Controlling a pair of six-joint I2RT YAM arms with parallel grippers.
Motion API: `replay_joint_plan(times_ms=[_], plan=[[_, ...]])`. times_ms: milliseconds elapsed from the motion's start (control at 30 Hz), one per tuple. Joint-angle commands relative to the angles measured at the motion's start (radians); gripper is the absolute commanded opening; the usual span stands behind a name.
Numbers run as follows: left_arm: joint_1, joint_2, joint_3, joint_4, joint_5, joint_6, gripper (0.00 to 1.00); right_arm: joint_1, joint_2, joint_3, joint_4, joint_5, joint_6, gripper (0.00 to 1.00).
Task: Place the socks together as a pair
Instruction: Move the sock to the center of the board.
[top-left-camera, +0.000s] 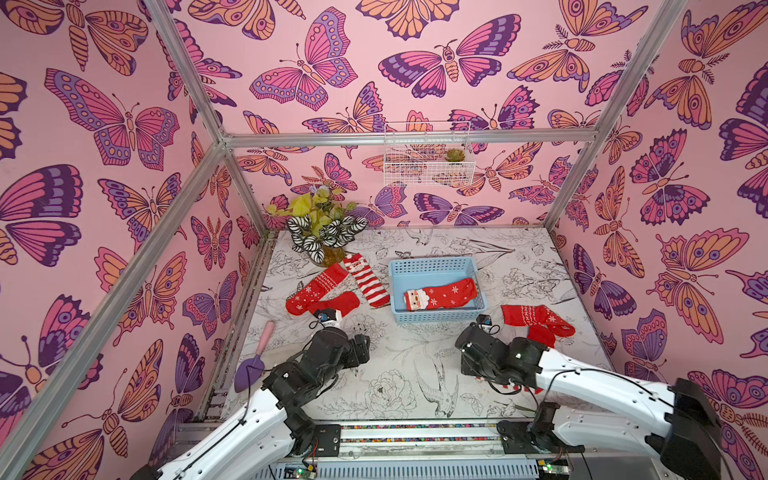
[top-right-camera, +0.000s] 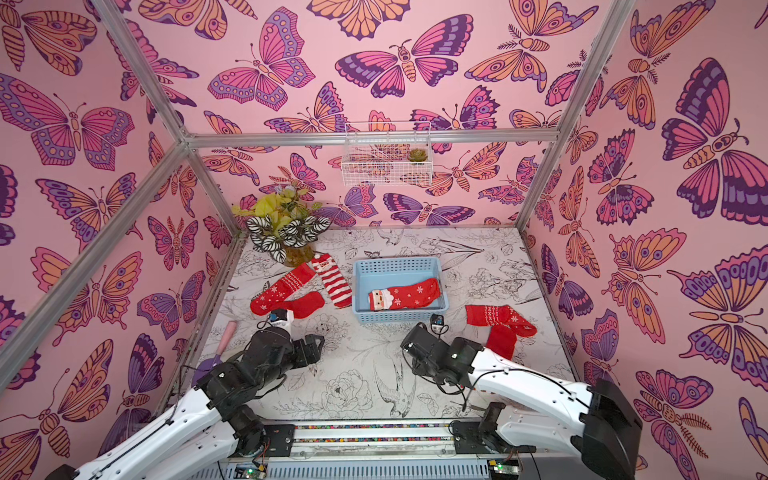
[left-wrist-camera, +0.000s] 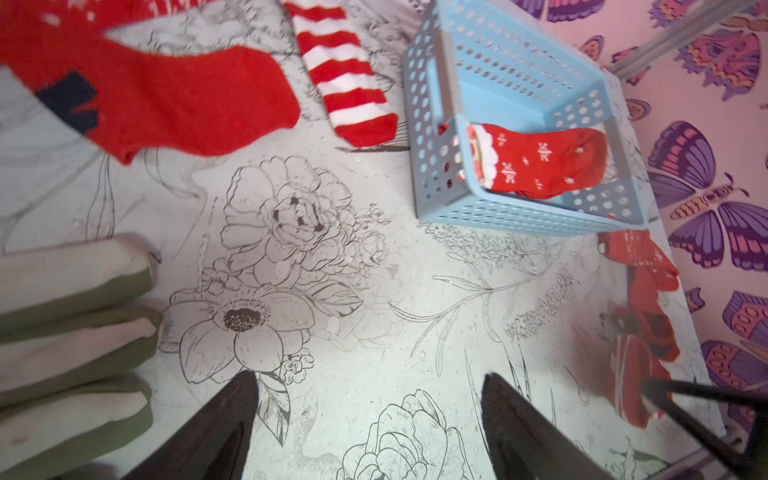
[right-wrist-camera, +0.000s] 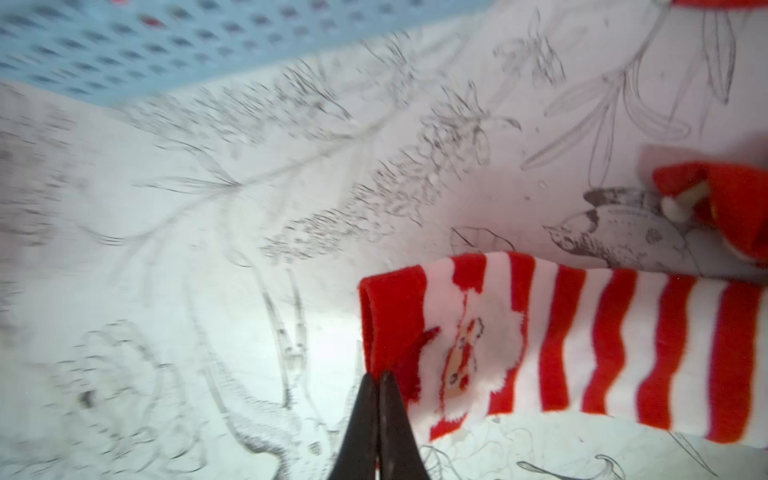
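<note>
Slippage is our first worry. The right claw (right-wrist-camera: 377, 376) is pinched tight on the very corner of the cuff of the near striped Santa sock (right-wrist-camera: 540, 332), and so thin a bite could let go once the sock is lifted or dragged. Its match, the far striped sock (top-left-camera: 365, 280), lies well apart across the desk (top-left-camera: 407, 374), by the potted plant (top-left-camera: 322, 232). We judge the carry must pass the blue basket (top-left-camera: 436, 266), where a Santa snowflake sock (top-left-camera: 440, 294) lies, and a trailing toe could snag its wall. A small red sock (right-wrist-camera: 727, 199) near the striped one might get pulled along.

The left claw (left-wrist-camera: 370, 376) stands wide over bare desk, holding nothing. It is near the cream glove (left-wrist-camera: 75, 311) — a wrong grab if it drops there.

Only the right wrist view shows the pinch; in both top views the right arm hides claw and sock. The glove shows in the left wrist view alone. The top views give the layout — red patterned socks (top-left-camera: 536, 322) at the desk's right.
</note>
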Motion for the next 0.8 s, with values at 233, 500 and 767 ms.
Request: replay_joint_plan(times_ms=[233,500,767], plan=[[0.005,-0.042,0.158,-0.122,-0.153,0.097,0.86,0.025,-0.031,0.093,0.106,-0.092,-0.155,0.0],[0.005,-0.043,0.154,-0.134,-0.151,0.113,0.87,0.135,0.247,0.18,0.388,-0.172,-0.176,0.01],[0.005,-0.069,0.141,-0.136,-0.106,0.057,0.88,0.25,0.475,0.387,0.497,-0.121,-0.226,0.68]])
